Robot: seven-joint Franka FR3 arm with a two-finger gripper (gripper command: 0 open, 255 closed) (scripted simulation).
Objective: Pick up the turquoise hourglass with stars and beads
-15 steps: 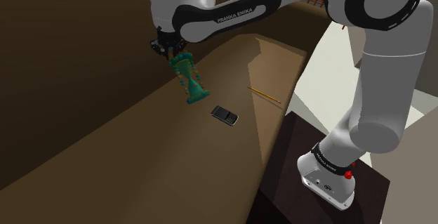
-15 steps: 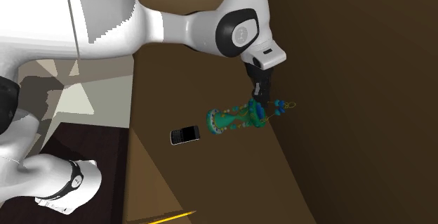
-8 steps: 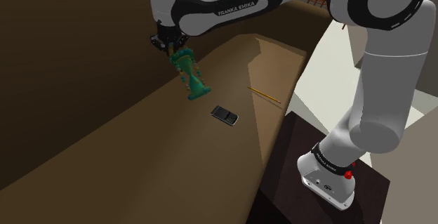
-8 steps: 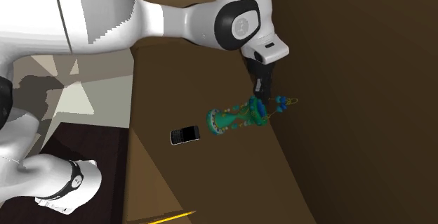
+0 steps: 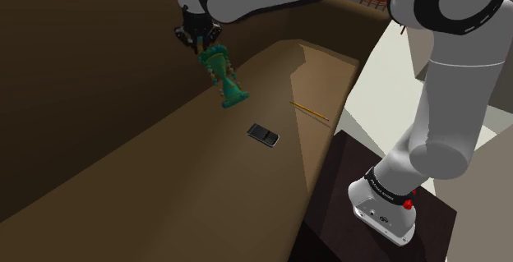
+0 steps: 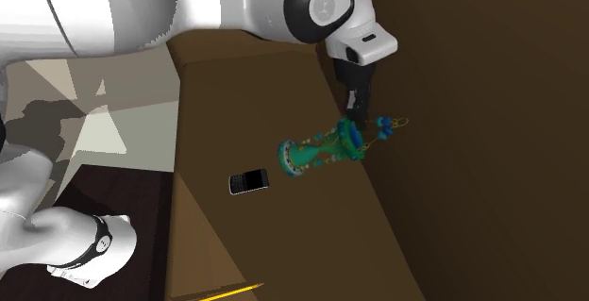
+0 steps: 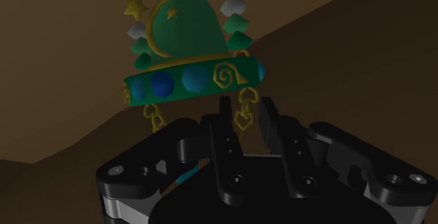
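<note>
From where I stand, the white Franka arm reaches from its dark box stand up and across a long brown table, and its black two-finger gripper sits high above the table's far edge, close to the dark brown wall. The fingers are drawn in close around a gold chain charm at one end of a turquoise hourglass hung with gold stars and blue beads, with its broad end rim just beyond the fingertips. In the wrist view that rim stands right above the gripper, banded with blue gems and gold spirals, with small gold chain charms dangling between and beside the fingertips and a gold crescent on the green cone beyond. The hourglass hangs tilted from the gripper, its free end slanting down toward the table; I cannot tell whether that end touches the surface. In the second exterior view the gripper comes down from above onto the beaded end of the hourglass, which lies nearly crosswise there, over the table near the wall. A small black mobile phone lies flat on the table near the hourglass's free end but apart from it. A thin yellow pencil lies further off, toward the table's edge nearest the stand.
</note>
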